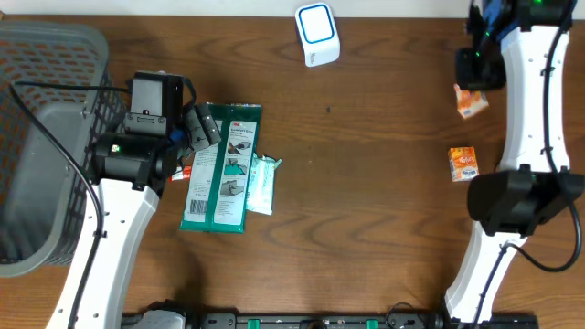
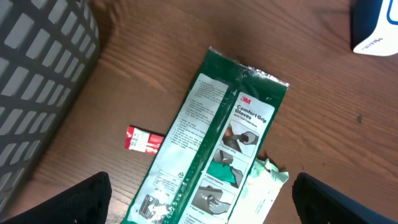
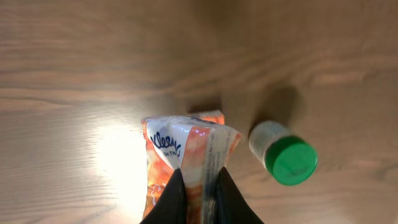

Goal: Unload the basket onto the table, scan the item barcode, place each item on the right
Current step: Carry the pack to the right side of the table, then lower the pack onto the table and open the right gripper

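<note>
Kleenex tissue packet, orange and white plastic [image 3: 186,149]: pinched at one end by the right arm, at the far right of the brown wooden tabletop [image 1: 366,228], lifted well above it.
Right gripper [image 3: 200,180]: jaws closed tight on the packet.
Left gripper [image 2: 202,186]: jaws spread wide, holding nothing, poised over a long green 3M glove pack [image 2: 217,149].
White-and-blue box scanner [image 1: 317,35]: at the tabletop's far edge, well apart from the packet.
Neighbours: a green-capped white bottle [image 3: 283,158] just beside the packet; a second orange packet [image 1: 463,164] nearby.
Progress: item picked up; no barcode visible. Setting it down at the right of the table appears to come next.
</note>
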`<state>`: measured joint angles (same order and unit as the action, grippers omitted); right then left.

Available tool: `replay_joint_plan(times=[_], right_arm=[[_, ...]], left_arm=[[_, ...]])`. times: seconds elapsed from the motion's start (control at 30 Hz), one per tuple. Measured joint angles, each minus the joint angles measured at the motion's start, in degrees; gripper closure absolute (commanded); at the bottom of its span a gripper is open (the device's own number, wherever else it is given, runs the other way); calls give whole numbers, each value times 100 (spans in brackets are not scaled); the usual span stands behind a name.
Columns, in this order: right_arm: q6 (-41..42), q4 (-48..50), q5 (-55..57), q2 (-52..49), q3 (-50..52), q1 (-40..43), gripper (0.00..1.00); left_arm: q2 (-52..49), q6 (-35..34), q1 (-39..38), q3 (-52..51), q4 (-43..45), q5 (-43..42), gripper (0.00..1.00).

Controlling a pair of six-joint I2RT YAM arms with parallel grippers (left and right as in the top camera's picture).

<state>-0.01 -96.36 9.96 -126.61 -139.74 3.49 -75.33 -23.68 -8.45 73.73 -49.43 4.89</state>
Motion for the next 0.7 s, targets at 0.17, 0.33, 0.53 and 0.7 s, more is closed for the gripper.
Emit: replay_joint_plan(times=[0.17, 0.33, 0.53, 0.7], right_arm=[[52, 682, 201, -11, 1172, 269, 99], [55, 1639, 380, -33, 2330, 378, 94], [0, 2074, 433, -50, 2809, 494, 3], [-31, 2085, 435, -50, 2839, 496, 1]], left_arm=[[0, -2, 0, 0, 4, -2, 7], [0, 0, 0, 0, 2, 0, 7], [0, 0, 0, 0, 0, 0, 7], [0, 0, 0, 0, 0, 0, 7]])
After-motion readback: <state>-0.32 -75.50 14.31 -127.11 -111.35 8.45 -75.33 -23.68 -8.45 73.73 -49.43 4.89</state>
